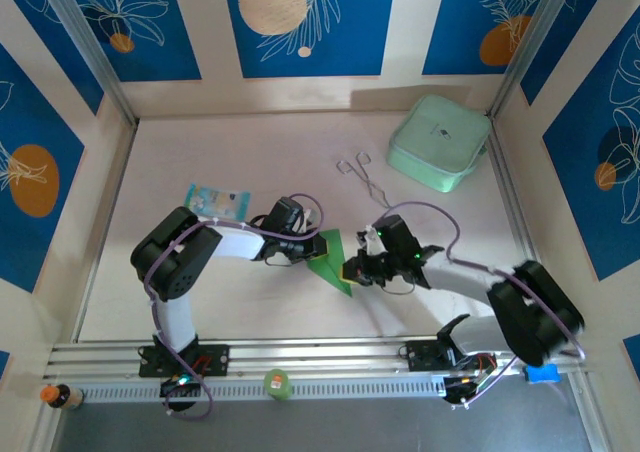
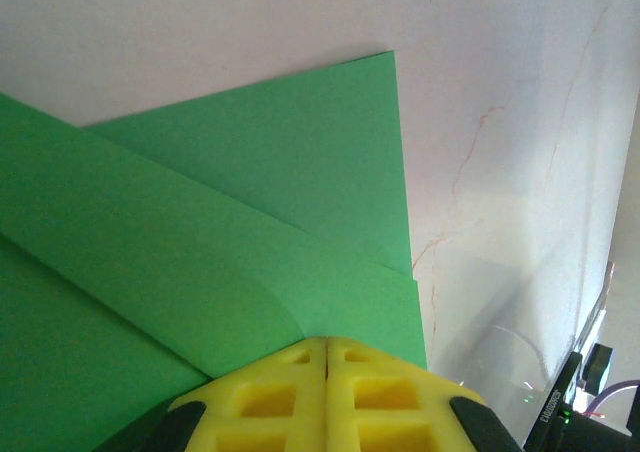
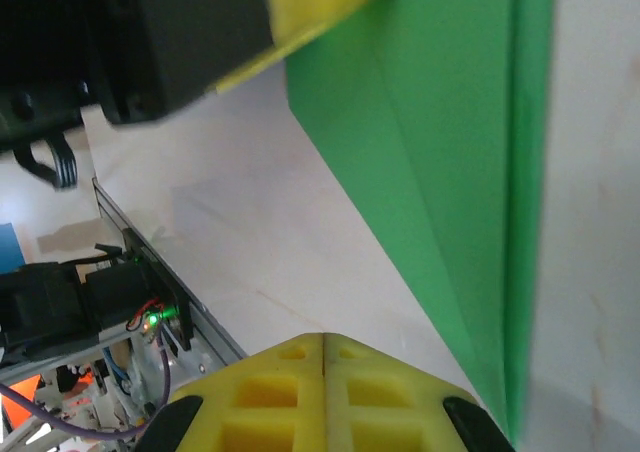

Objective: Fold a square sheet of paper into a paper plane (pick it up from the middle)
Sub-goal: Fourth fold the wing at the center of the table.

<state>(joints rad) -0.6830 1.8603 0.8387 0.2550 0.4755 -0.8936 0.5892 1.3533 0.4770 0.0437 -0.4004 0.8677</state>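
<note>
Two sets of jaws meet at the square sheet of paper (image 1: pixel 328 262), which lies folded into a pointed, creased shape at mid-surface (image 1: pixel 250 152). The left jaws are pressed together, tips over the folded layers. The right jaws are pressed together, pinching nothing, just beside the paper's edge.

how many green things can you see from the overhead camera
3: the creased bright-green paper sheet in the middle, the pale mint-green rounded square box in the far right corner, a small round green object at the near edge. Others may be hidden.
</note>
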